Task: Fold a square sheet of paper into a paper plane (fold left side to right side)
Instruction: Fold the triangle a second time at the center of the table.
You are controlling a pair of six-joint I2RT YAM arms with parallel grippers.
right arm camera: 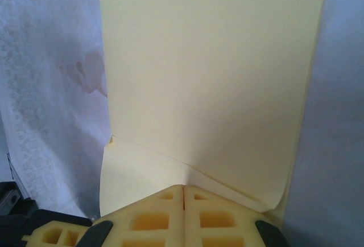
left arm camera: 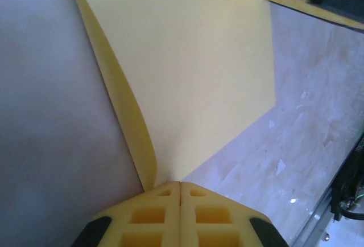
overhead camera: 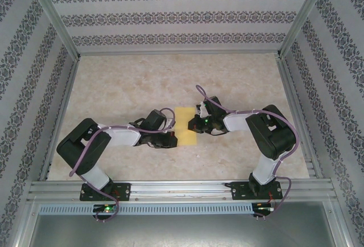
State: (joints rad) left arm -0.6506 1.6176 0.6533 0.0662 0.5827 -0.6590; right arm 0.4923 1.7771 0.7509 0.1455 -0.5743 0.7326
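Dead centre of the overhead frame lies the yellow paper [overhead camera: 185, 126]. The left claw [left arm camera: 180, 185], fully closed, pinches its corner; the right claw [right arm camera: 183, 189], closed tight too, clamps a curled edge.

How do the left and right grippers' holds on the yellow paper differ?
The left gripper pinches the thin yellow paper sheet at its near left corner, the right gripper at its right edge. Paper curls by the left gripper, creases by the right. Both are shut.
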